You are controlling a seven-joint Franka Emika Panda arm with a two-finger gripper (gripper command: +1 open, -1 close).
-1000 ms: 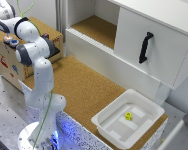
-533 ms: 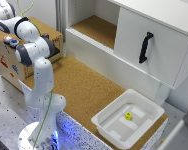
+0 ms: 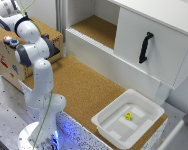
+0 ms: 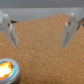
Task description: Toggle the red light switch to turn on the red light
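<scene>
My gripper (image 4: 40, 31) is open and empty, with both fingers (image 4: 10, 29) hanging over a cork surface. In the wrist view a round light (image 4: 7, 70) in a grey ring glows orange-red at the edge of the frame, clear of the fingers. In the exterior view the arm bends over the wooden box (image 3: 5, 55) at the exterior view's left, and the hand (image 3: 50, 47) sits above the box's top. Small red (image 3: 4, 63) and blue (image 3: 15, 68) marks show on the box's front. I cannot tell which one is the red switch.
A white cabinet (image 3: 159, 35) with a black handle (image 3: 144, 47) and an open cork shelf (image 3: 96, 27) stands at the back. A white bin (image 3: 144, 107) holding a small yellow object (image 3: 128, 116) sits on the cork table at the exterior view's right.
</scene>
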